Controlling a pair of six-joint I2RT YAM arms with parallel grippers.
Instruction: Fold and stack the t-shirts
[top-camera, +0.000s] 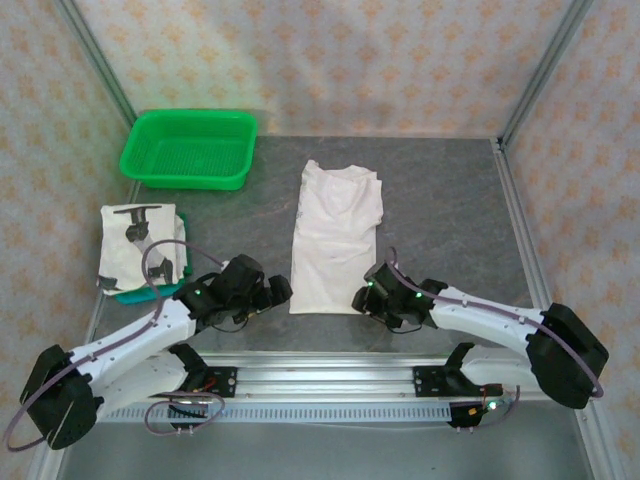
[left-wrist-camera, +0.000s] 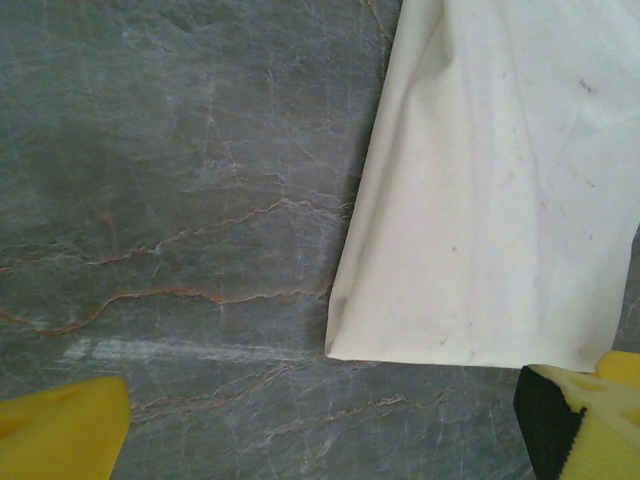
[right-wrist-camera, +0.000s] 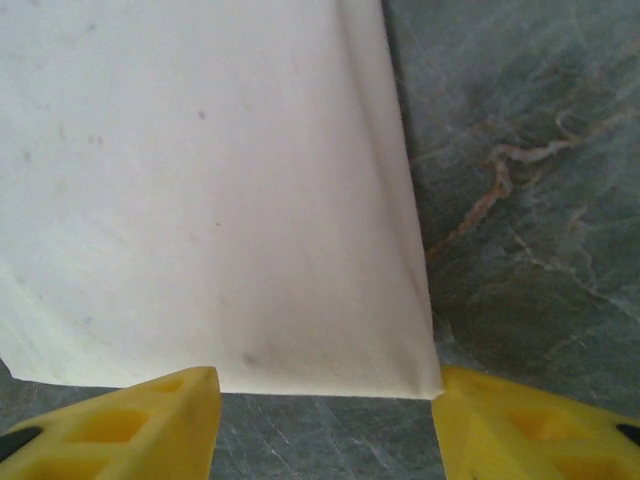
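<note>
A plain white cotton t-shirt (top-camera: 335, 235), folded into a long narrow strip, lies mid-table on the grey marbled tabletop (top-camera: 450, 200), running from 12 to 6 o'clock. The left gripper (left-wrist-camera: 322, 405) hovers by the strip's 7 o'clock corner, yellow fingers spread wide with nothing between them. The right gripper (right-wrist-camera: 328, 388) sits at the 5 o'clock corner, jaws apart, the hem just ahead of them and unpinched.

A folded white t-shirt with dark print (top-camera: 140, 248) lies at 9 o'clock, and a green plastic mesh basket (top-camera: 190, 148) at 11.

The left gripper looks offset outward from its corner, so closing there could miss the cloth. Pinching only the top layer would probably let the strip fall open on lifting. Uneven grips between the two corners would likely skew the next fold.
</note>
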